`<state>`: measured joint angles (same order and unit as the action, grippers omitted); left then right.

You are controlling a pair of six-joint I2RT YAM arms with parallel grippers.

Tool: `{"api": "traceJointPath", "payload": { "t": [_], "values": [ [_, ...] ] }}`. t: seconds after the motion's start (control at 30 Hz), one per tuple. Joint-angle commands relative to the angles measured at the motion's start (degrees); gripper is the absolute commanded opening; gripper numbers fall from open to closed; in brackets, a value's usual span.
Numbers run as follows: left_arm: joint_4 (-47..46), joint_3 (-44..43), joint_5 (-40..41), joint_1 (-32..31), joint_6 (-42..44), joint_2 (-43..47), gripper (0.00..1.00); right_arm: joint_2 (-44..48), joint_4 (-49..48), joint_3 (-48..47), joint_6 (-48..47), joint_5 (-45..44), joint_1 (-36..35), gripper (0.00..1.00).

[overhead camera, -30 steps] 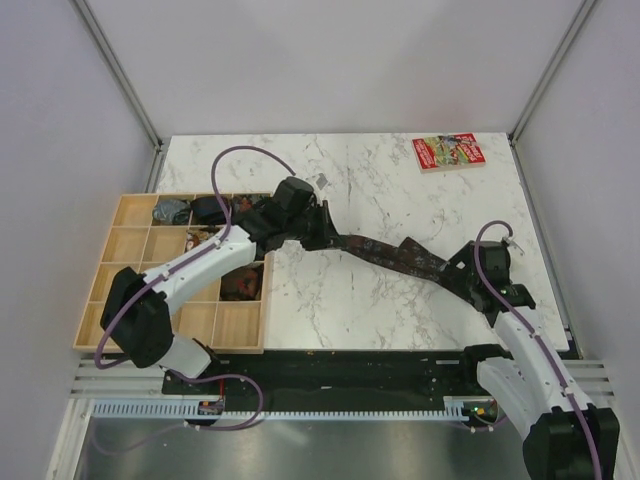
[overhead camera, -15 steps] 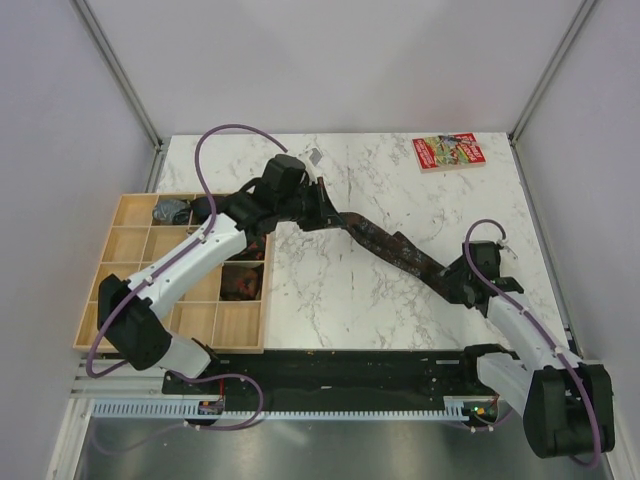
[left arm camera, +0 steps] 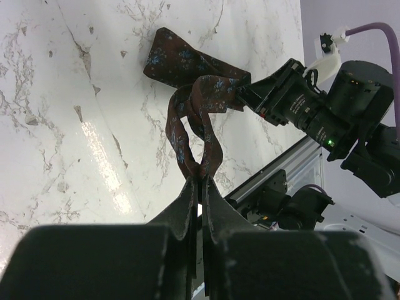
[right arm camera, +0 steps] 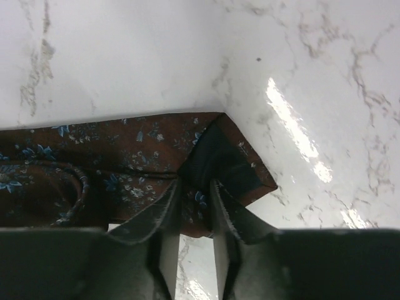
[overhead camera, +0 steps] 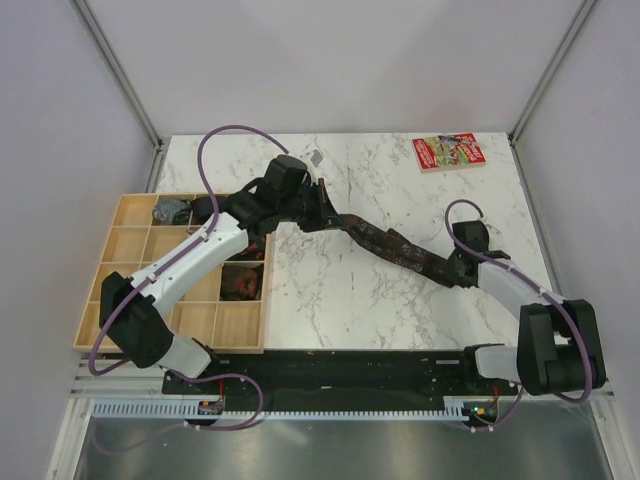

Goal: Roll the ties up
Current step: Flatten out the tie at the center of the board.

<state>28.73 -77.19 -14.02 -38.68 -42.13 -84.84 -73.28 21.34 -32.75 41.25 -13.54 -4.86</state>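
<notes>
One long dark brown tie (overhead camera: pixel 395 245) with small blue flowers stretches across the marble from the middle towards the right. My left gripper (overhead camera: pixel 322 214) is shut on its narrow end and holds it off the table; in the left wrist view the strip (left arm camera: pixel 187 122) hangs twisted from the closed jaws (left arm camera: pixel 201 180). My right gripper (overhead camera: pixel 453 268) is at the wide end. In the right wrist view its fingers (right arm camera: pixel 195 189) straddle the edge of the folded wide tip (right arm camera: pixel 125 162), with fabric in a still visible gap. Dark rolled bundles (overhead camera: pixel 240 285) lie in the tray.
A wooden compartment tray (overhead camera: pixel 240 330) lies at the left edge, with the left arm reaching over it. A red printed booklet (overhead camera: pixel 448 152) lies at the far right corner. The right arm's wrist (left arm camera: pixel 325 106) shows in the left wrist view.
The right gripper has come down onto the tie's wide end, and its jaws have narrowed around it. The left gripper first drew the narrow end up and back, then held still.
</notes>
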Motion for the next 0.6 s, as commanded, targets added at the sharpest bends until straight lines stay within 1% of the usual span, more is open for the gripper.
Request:
{"api": "traceJointPath", "payload": {
  "t": [0.0,0.1,0.17,0.3,0.37,0.43,0.47,0.5,0.57],
  "values": [
    [-0.3,-1.4,-0.6,0.7,1.3,0.2,0.02,-6.2,-0.5,1.2,-3.5,3.5,-1.6,0.29],
    [-0.3,-0.8,-0.7,1.4,1.5,0.7,0.02,-7.9,-1.0,0.3,-4.0,3.2,-2.3,0.1],
    [-0.4,-0.3,-1.0,1.9,1.6,1.3,0.02,-9.1,-1.7,0.1,-4.3,4.0,-2.3,0.01],
    [-0.3,0.7,-2.1,3.8,2.1,2.0,0.02,-8.7,-1.0,-1.0,-4.9,3.3,-2.2,0.0],
    [-0.1,1.1,-3.0,4.8,2.4,2.9,0.02,-7.9,0.4,-3.8,-5.7,2.0,-1.6,0.0],
    [1.1,1.1,-3.7,6.6,2.7,3.7,0.02,-7.8,2.5,-6.7,-7.5,2.7,1.1,0.0],
    [1.6,0.9,-3.9,7.2,3.0,4.5,0.02,-8.0,3.1,-9.8,-8.4,3.4,2.5,0.0],
    [2.3,0.8,-4.0,8.4,3.2,5.0,0.02,-8.5,3.8,-11.4,-9.1,6.2,6.0,0.0],
    [4.4,0.9,-3.9,9.6,3.8,6.0,0.02,-10.3,4.6,-16.2,-11.1,9.3,9.7,0.0]
  ]
}}
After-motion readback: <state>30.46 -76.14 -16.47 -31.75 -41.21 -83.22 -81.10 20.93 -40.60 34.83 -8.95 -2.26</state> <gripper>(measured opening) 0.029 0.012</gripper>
